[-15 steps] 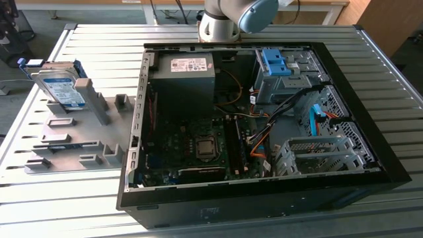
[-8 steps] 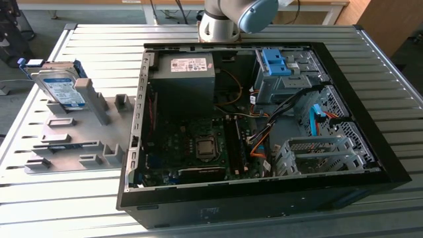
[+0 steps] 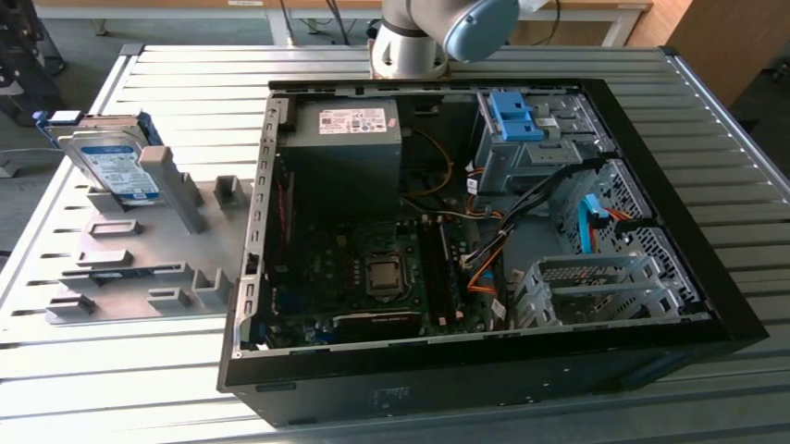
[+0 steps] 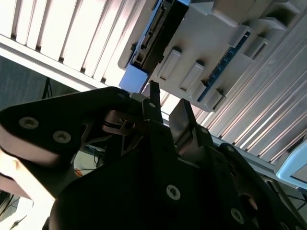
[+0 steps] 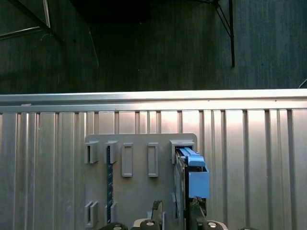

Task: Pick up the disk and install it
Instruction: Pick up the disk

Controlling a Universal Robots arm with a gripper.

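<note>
The disk (image 3: 109,165) stands on edge in a slot of the grey holder (image 3: 148,268), on the table at the exterior view's left. It is silver, with a white-and-blue label and blue side rails. In the first wrist view the disk (image 5: 192,178) shows edge-on with its blue rail end toward the camera, just beyond my gripper (image 5: 175,214). In the second wrist view my gripper (image 4: 167,109) is open with nothing between its fingers (image 4: 154,101). It hangs apart from the disk (image 4: 152,36) and the grey holder (image 4: 216,45).
An open black computer case (image 3: 691,277) lies on the slatted metal table (image 3: 185,74). Inside are a grey power supply box (image 3: 339,153), a blue bracket (image 3: 516,116) on the drive bay and a perforated metal cage (image 3: 593,287). The arm's joint (image 3: 426,32) stands behind the case.
</note>
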